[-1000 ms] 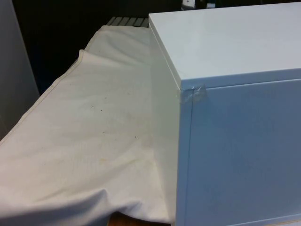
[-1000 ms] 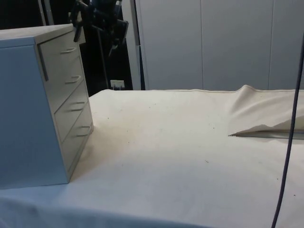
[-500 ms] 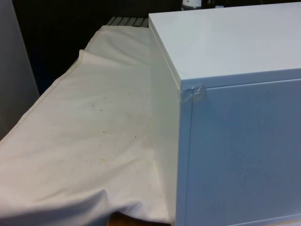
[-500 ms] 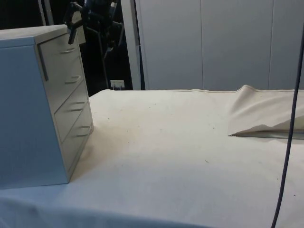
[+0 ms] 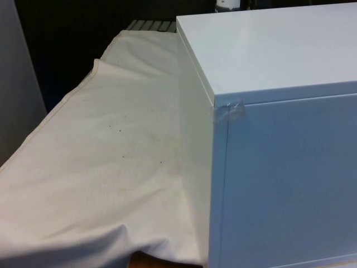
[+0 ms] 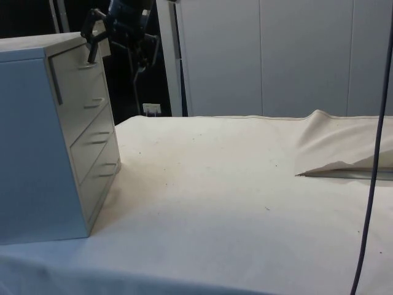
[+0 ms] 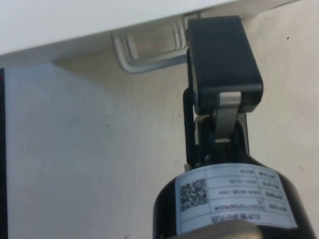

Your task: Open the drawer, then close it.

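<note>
While the one chest of drawers (image 6: 31, 135) stands at the side view's nine o'clock, the one gripper (image 6: 92, 52) hangs at about eleven o'clock. It is right against the handle (image 6: 88, 65) of the top drawer (image 6: 77, 80). The gripper is open, not clenched on that handle. In the wrist view the same metal handle (image 7: 149, 57) runs just beside the gripper's black tip, too close to say whether they touch.

On the chest's front, at least four handles can be counted, one below another. The drawer fronts look flush with one another, so the top drawer appears closed.

In the front view the chest (image 5: 279, 67) turns a plain white back and top to the camera from twelve round to five o'clock. It hides the drawer fronts from that side. One patch of clear tape (image 5: 230, 111) sits on its near upper corner.

One white cloth (image 6: 233, 184) covers the table. It carries a few small dark specks and one raised fold (image 6: 338, 147) at the side view's three o'clock. One black cable (image 6: 371, 166) hangs down at the three-to-five o'clock edge, crossing in front of that fold. Pale panels (image 6: 276, 55) stand behind at one o'clock. In the front view the cloth (image 5: 100, 156) spreads toward nine o'clock and sags over the table edge at seven.
</note>
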You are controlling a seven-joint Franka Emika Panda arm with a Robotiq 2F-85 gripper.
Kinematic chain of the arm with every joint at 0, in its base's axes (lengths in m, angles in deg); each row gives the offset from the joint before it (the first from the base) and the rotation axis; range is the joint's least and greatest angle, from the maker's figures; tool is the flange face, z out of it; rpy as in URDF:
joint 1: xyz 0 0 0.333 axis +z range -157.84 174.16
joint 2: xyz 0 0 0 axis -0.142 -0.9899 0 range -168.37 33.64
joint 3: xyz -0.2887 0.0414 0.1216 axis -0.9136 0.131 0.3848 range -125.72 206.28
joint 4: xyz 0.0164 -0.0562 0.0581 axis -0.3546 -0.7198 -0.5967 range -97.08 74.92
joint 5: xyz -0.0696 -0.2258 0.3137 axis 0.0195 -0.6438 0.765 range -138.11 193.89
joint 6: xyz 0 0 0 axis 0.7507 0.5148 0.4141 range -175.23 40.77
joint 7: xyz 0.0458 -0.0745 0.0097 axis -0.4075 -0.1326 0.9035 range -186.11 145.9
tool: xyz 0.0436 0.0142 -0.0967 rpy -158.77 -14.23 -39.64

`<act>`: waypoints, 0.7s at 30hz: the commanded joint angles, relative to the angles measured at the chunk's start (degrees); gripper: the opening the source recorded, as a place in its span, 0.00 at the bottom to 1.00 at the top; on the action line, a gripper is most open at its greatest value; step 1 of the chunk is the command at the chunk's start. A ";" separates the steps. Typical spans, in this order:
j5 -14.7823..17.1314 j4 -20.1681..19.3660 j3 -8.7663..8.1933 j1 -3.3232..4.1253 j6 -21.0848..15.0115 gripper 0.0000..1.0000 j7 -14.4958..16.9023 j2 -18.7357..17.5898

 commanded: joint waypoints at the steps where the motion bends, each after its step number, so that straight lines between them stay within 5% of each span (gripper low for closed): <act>1: -0.17 -0.06 -0.06 0.06 -0.52 1.00 -0.57 -0.06; 21: -0.69 -0.92 2.29 0.63 -0.63 1.00 -0.97 0.52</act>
